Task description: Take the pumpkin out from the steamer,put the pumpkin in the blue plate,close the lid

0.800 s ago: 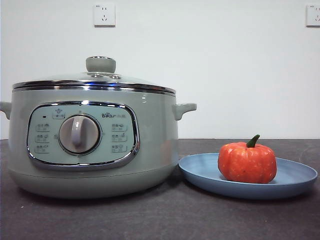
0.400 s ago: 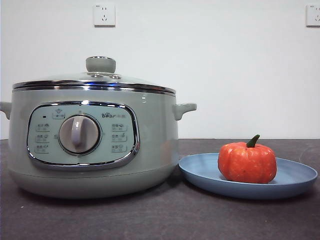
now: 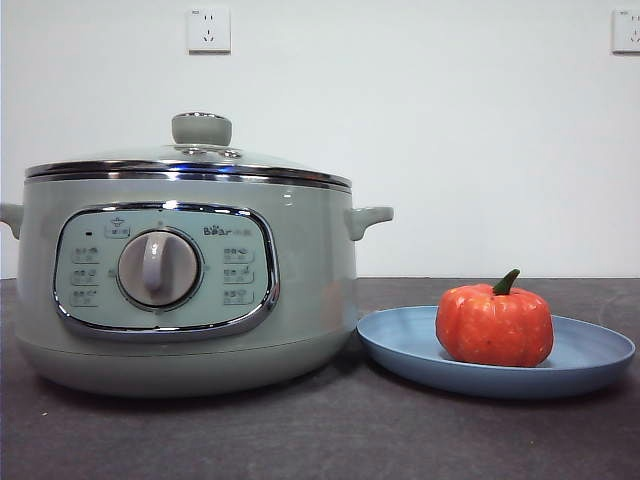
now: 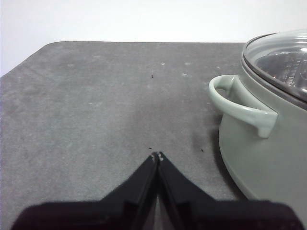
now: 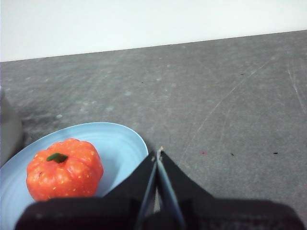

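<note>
The orange pumpkin (image 3: 494,325) (image 5: 64,168) sits upright in the blue plate (image 3: 590,355) (image 5: 120,143), right of the sage-green steamer (image 3: 300,290) (image 4: 268,158). The glass lid (image 3: 190,158) (image 4: 283,57) rests closed on the steamer, its green knob on top. My left gripper (image 4: 158,155) is shut with nothing in it, above bare table beside the steamer's side handle (image 4: 237,103). My right gripper (image 5: 157,154) is shut and empty too, just off the plate's rim and apart from the pumpkin. Neither arm shows in the front view.
The dark grey table (image 3: 330,440) runs to a white wall with two sockets (image 3: 208,28). Open tabletop lies beyond the plate in the right wrist view and beside the steamer in the left wrist view.
</note>
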